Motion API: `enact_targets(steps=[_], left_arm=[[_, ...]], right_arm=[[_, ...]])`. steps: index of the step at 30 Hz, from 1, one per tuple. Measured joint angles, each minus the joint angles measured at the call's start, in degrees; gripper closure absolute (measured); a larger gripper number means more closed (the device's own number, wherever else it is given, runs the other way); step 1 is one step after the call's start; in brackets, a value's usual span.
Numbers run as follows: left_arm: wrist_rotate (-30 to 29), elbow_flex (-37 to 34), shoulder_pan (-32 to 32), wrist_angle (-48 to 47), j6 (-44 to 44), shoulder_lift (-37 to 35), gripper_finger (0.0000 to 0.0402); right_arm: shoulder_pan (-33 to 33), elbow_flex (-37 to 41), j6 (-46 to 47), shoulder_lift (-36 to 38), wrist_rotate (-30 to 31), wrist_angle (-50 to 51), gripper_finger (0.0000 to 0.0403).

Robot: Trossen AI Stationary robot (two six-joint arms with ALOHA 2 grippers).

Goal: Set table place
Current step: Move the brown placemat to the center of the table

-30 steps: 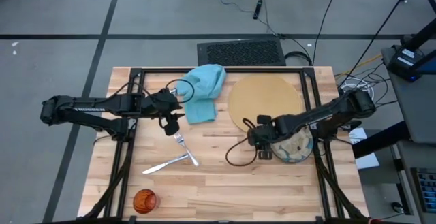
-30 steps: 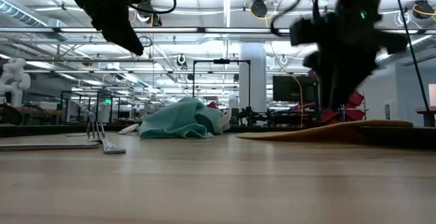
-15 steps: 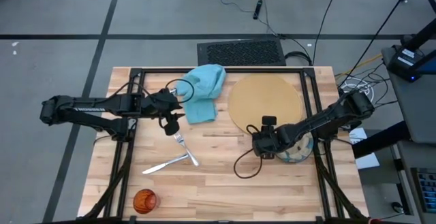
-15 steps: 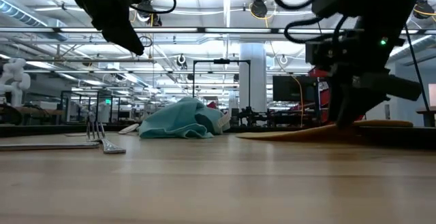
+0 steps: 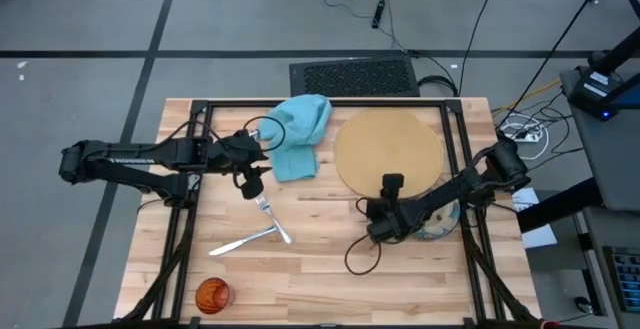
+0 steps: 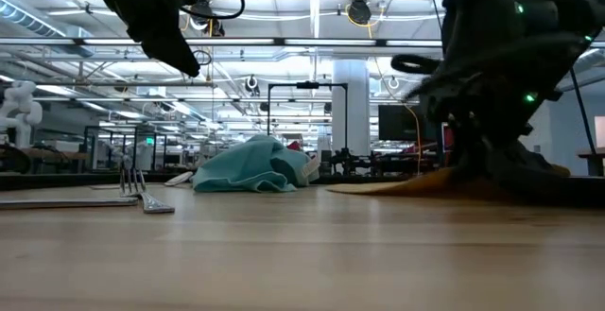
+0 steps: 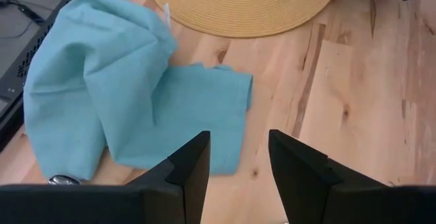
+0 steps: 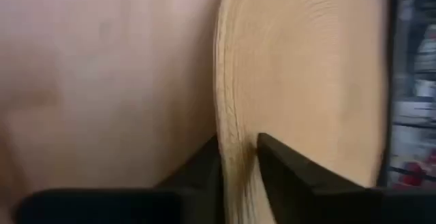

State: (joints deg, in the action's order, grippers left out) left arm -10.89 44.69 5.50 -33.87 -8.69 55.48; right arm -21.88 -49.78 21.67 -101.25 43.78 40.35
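Note:
The round tan mat [image 5: 390, 147] lies at the far right of the table [image 5: 320, 279]. My right gripper [image 5: 386, 207] is low at the mat's near rim and shut on it. The patterned bowl [image 5: 443, 229] is mostly hidden under the right arm. The teal napkin [image 5: 300, 134] lies crumpled at the far middle. The fork [image 5: 262, 206] and knife [image 5: 240, 241] lie left of centre, with the orange cup [image 5: 212, 294] at the near left. My left gripper [image 7: 238, 163] hangs open above the table between napkin and fork, with nothing between its fingers. My right gripper pinches the mat's near rim [image 8: 237, 152] between its two fingers [image 8: 286, 173]. It comes slanting down from the right, and the rim runs on ahead between the fingers. In the low view the rim at the fingers [image 6: 437, 176] stands slightly raised. The rest of the mat slopes up to the right.
Black frame rails [image 5: 185, 229] run along the table's left, right and far sides. A black cable [image 5: 355, 254] loops out from the right gripper. Bare wood lies in the near middle, between the knife and the right arm.
My right gripper has sunk toward the table at the mat's near rim, turned at the wrist and shut on the rim. In the low view the rim now tips up at the fingers. The right arm now covers more of the bowl.

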Motion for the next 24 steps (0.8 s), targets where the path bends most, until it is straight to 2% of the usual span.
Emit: enact_targets(steps=[1,3,8,15,19,24], left_arm=[[0.0,0.0,0.0,0.0,0.0,0.0,0.0267],[0.1,0.0,0.0,0.2,0.0,0.0,0.0267],[-0.1,0.0,0.0,0.5,0.0,0.0,0.0267],[-1.0,0.0,0.0,0.4,0.1,0.0,0.0267],[-1.2,0.0,0.0,0.4,0.1,0.0,0.0267],[-1.4,0.0,0.0,0.1,0.1,0.0,0.0267]], right_arm=[[0.1,-0.5,-0.1,-0.2,0.0,-0.6,0.0374],[0.4,-0.6,-0.5,-0.6,-0.3,-1.2,0.0394],[-0.4,-2.4,-3.3,-0.7,-3.5,-8.9,0.0401],[-3.9,-9.4,-6.2,-0.7,-5.2,-11.7,0.0402],[-6.7,-12.7,-8.7,-0.7,-10.0,-16.7,0.0402],[-9.6,-14.6,-7.8,-1.1,-20.5,-18.0,0.0403]])
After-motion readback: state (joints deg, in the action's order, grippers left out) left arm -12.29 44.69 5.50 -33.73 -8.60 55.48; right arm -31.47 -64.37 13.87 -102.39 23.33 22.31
